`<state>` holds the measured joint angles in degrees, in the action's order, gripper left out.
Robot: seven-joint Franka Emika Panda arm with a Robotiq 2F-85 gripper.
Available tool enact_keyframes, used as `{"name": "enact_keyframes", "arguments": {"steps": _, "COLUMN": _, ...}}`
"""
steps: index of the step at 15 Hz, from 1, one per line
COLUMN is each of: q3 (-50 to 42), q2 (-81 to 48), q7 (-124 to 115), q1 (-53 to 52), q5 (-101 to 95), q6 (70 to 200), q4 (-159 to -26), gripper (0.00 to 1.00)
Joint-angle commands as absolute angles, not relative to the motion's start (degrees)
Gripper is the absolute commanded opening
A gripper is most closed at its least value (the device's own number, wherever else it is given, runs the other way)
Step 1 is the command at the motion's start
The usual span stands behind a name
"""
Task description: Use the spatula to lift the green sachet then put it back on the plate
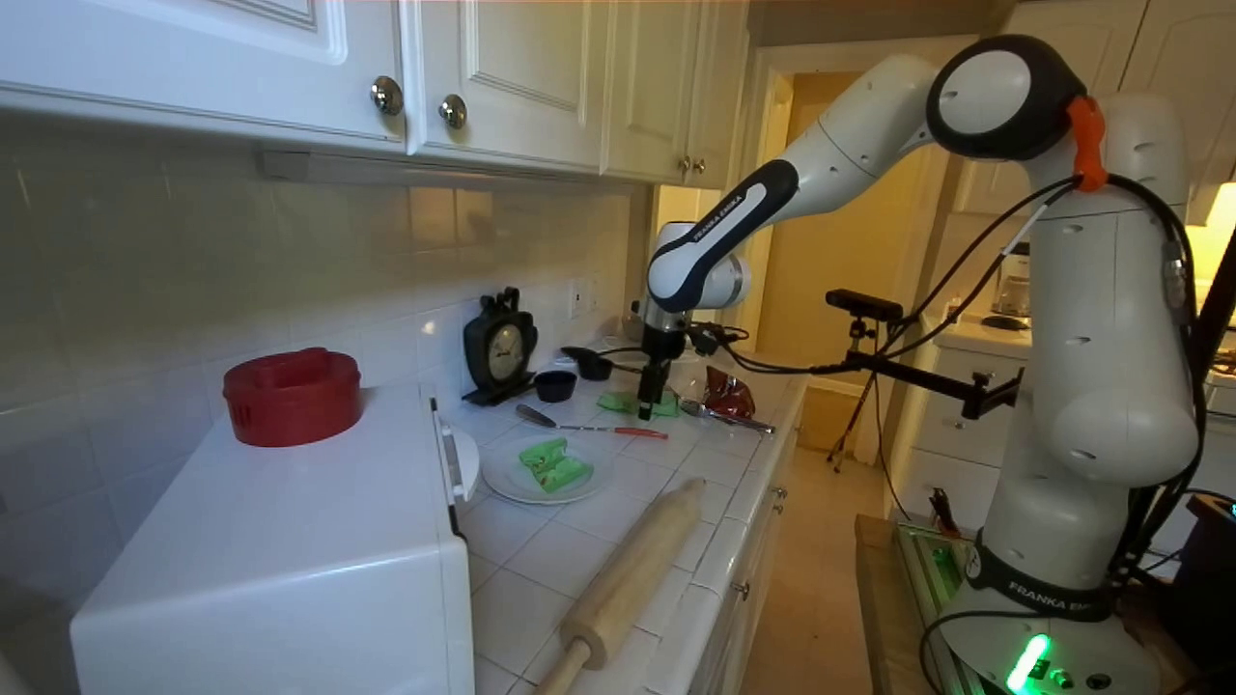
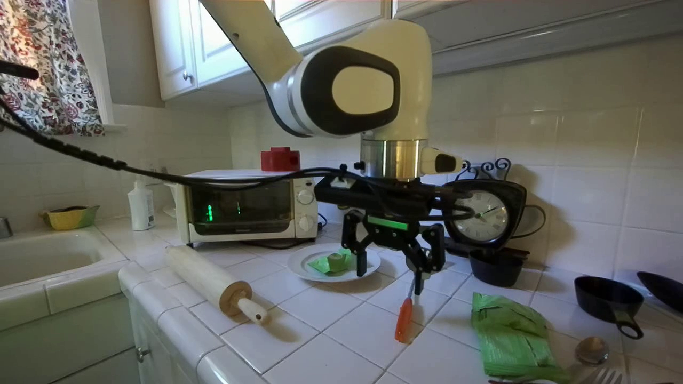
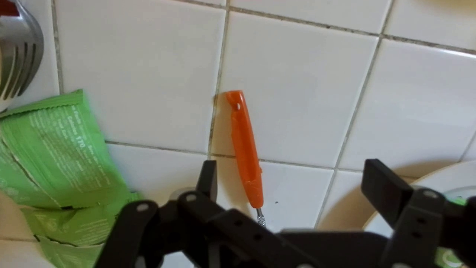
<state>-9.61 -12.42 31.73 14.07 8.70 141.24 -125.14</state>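
The spatula lies on the white tiles with its orange handle (image 3: 245,152) in the wrist view; the handle also shows in both exterior views (image 1: 642,432) (image 2: 404,320). Its grey blade (image 1: 534,416) points toward the wall. My gripper (image 3: 293,182) is open and empty above the spatula, fingers spread to either side of it, the handle closer to the left finger; it also shows in both exterior views (image 1: 649,398) (image 2: 390,273). The green sachet (image 1: 552,465) (image 2: 331,263) lies crumpled on the white plate (image 1: 512,489) (image 2: 303,262). The plate's edge (image 3: 452,176) shows at the wrist view's right.
Another green packet (image 2: 507,333) (image 3: 63,149) lies beside the spatula. A fork (image 3: 22,56), a dark red packet (image 1: 728,394) and small black pans (image 2: 608,298) are nearby. A rolling pin (image 1: 632,569) lies along the counter edge. A white toaster oven (image 1: 290,521) and clock scale (image 2: 483,216) stand by the wall.
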Motion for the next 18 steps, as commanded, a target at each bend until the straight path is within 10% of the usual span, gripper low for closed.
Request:
{"name": "enact_keyframes", "arguments": {"steps": 1, "q3": -7.9, "q2": -15.4, "q7": 35.8, "q1": 16.0, "q5": 9.9, "q6": 144.6, "q4": -123.5, "gripper": 1.00}}
{"name": "enact_keyframes", "arguments": {"steps": 18, "q3": -4.7, "q2": -21.5, "q7": 43.1, "q1": 19.8, "q5": 9.7, "q6": 145.8, "q4": -120.1, "gripper": 0.84}}
